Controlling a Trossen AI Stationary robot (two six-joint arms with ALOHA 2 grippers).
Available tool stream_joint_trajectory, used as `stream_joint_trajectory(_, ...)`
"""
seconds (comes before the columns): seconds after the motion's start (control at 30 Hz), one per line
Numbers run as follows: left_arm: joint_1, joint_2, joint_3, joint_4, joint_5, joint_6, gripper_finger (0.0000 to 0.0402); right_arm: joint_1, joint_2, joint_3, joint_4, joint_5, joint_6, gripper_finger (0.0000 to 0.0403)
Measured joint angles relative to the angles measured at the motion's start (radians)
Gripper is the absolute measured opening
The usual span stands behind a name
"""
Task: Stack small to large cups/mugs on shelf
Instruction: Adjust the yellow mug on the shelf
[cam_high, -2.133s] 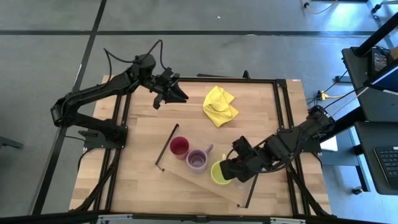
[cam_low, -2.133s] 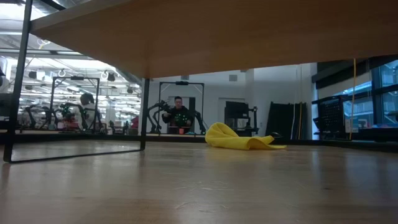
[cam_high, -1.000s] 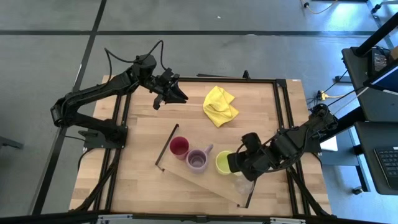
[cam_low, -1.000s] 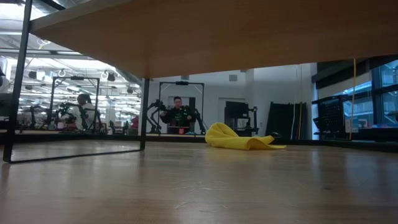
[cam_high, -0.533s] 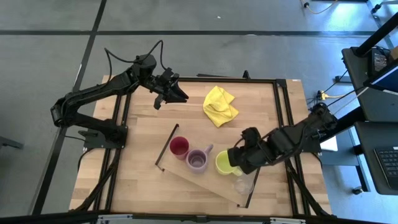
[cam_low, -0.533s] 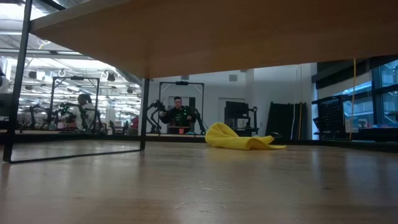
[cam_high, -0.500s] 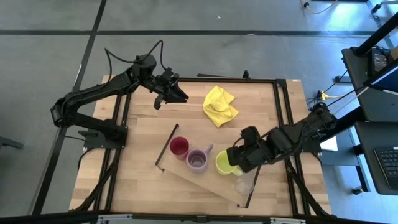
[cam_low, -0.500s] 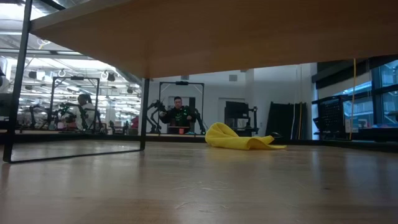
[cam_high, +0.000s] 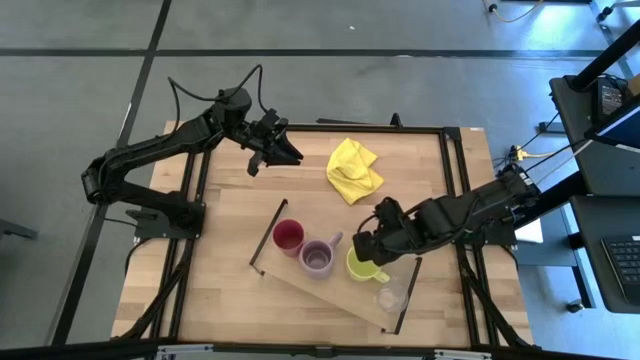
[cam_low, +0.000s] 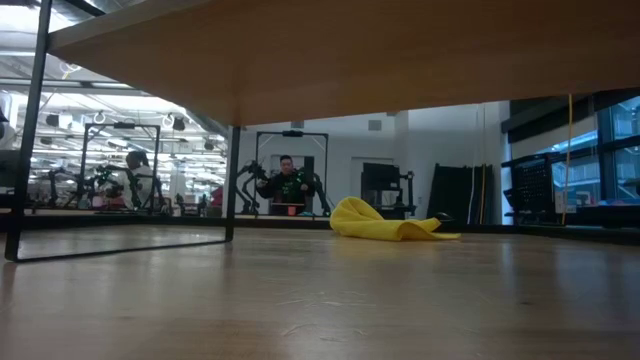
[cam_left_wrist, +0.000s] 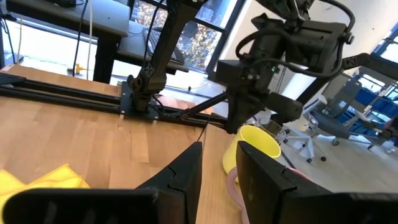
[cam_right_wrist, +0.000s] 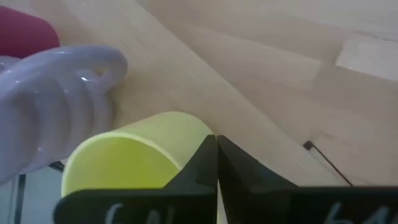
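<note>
The right arm reaches low across the table, its right gripper (cam_high: 366, 247) with fingers pressed together just above the rim of the glossy yellow-green mug (cam_high: 358, 267), not gripping it. That mug stands on the light-wood shelf (cam_high: 300, 285), one board with thin black rails; beyond the gripper stand one ribbed purple mug (cam_high: 318, 258) and one red cup (cam_high: 288, 236), and behind it one clear glass tumbler (cam_high: 388, 298). The left arm waits bent at the table's far edge, left gripper (cam_high: 284, 151) nearly closed on nothing, beside one crumpled yellow cloth (cam_high: 353, 169).
</note>
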Motion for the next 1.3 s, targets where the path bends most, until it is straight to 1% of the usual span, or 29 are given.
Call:
stream_joint_trajectory(0.13,0.000,0.000,0.000,0.000,0.000,0.000,0.0094,-0.008,0.000,-0.004,0.034,0.003,-0.018,0.0007)
stream_joint_trajectory(0.27,0.000,0.000,0.000,0.000,0.000,0.000,0.0094,-0.015,0.000,-0.003,0.094,-0.016,-0.081,0.0009)
stream_joint_trajectory(0.43,0.000,0.000,0.000,0.000,-0.001,0.000,0.0094,-0.022,0.000,-0.003,0.108,-0.019,-0.116,0.0005)
stream_joint_trajectory(0.6,0.000,0.000,0.000,0.000,-0.001,0.000,0.0094,-0.022,0.000,-0.003,0.140,-0.025,-0.187,0.0010)
stream_joint_trajectory(0.7,0.000,0.000,0.000,0.000,-0.002,0.000,0.0094,-0.022,0.000,-0.003,0.140,-0.030,-0.196,0.0010)
stream_joint_trajectory(0.87,0.000,0.000,0.000,0.000,-0.002,0.000,0.0094,-0.022,0.006,-0.003,0.203,-0.078,-0.261,0.0005)
stream_joint_trajectory(1.0,0.000,0.000,0.000,-0.001,-0.002,0.000,0.0094,-0.022,0.018,-0.003,0.184,-0.071,-0.241,0.0004)
stream_joint_trajectory(1.07,0.000,0.000,0.000,-0.001,-0.002,0.000,0.0094,-0.022,0.018,-0.003,0.142,-0.052,-0.233,0.0005)
stream_joint_trajectory(1.17,0.000,0.000,0.000,-0.005,-0.002,0.000,0.0094,-0.022,0.014,-0.003,0.059,-0.049,-0.177,0.0008)
stream_joint_trajectory(1.23,0.000,0.000,0.000,-0.005,-0.002,0.000,0.0094,-0.022,0.006,-0.003,0.015,-0.067,-0.153,0.0007)
stream_joint_trajectory(1.3,0.000,0.000,0.000,-0.005,-0.002,0.000,0.0094,-0.022,-0.005,-0.003,-0.029,-0.113,-0.132,0.0004)
